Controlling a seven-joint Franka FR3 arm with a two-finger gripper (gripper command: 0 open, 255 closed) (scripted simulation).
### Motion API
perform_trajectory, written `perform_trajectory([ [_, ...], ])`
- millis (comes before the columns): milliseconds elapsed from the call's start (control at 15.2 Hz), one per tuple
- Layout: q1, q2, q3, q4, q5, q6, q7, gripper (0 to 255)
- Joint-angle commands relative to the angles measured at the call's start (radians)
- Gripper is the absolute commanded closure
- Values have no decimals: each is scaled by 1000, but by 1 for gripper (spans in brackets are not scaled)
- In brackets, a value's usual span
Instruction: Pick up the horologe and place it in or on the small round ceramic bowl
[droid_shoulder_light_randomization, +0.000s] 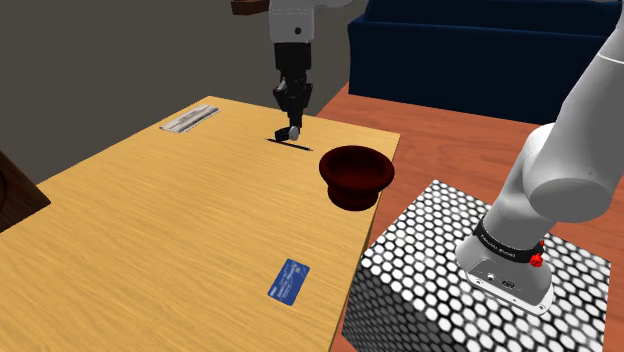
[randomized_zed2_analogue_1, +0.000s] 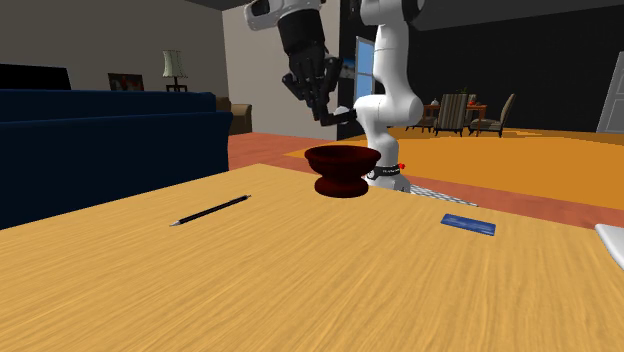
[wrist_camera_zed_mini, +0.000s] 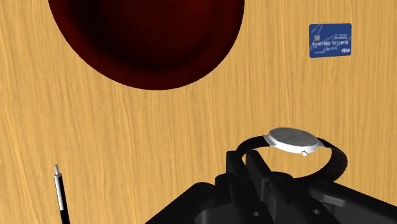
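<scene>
My black gripper (droid_shoulder_light_randomization: 293, 118) hangs above the far side of the wooden table (droid_shoulder_light_randomization: 150, 230), shut on the black strap of a wristwatch (wrist_camera_zed_mini: 290, 140) with a white round face. The watch (droid_shoulder_light_randomization: 294, 131) dangles at the fingertips, clear of the tabletop. In the second exterior view the gripper (randomized_zed2_analogue_1: 335, 110) is high above the table, behind the bowl. The dark red round bowl (droid_shoulder_light_randomization: 355, 174) stands by the table edge nearest the stand, apart from the gripper; its inside (wrist_camera_zed_mini: 146, 38) holds nothing. The bowl (randomized_zed2_analogue_1: 341, 168) stands upright.
A black pen (randomized_zed2_analogue_1: 210, 211) lies on the table under the gripper. A blue card (droid_shoulder_light_randomization: 288, 280) lies near the front edge. A flat silver object (droid_shoulder_light_randomization: 190, 119) lies at the far corner. The perforated stand (droid_shoulder_light_randomization: 450, 270) adjoins the table; a dark blue sofa (randomized_zed2_analogue_1: 100, 140) stands beyond.
</scene>
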Motion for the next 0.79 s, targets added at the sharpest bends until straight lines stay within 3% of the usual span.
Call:
perform_trajectory([
  [0,-12,-70,-12,-71,9,-4,-27,255],
  [726,-65,-433,-108,-397,2,-75,-170,255],
])
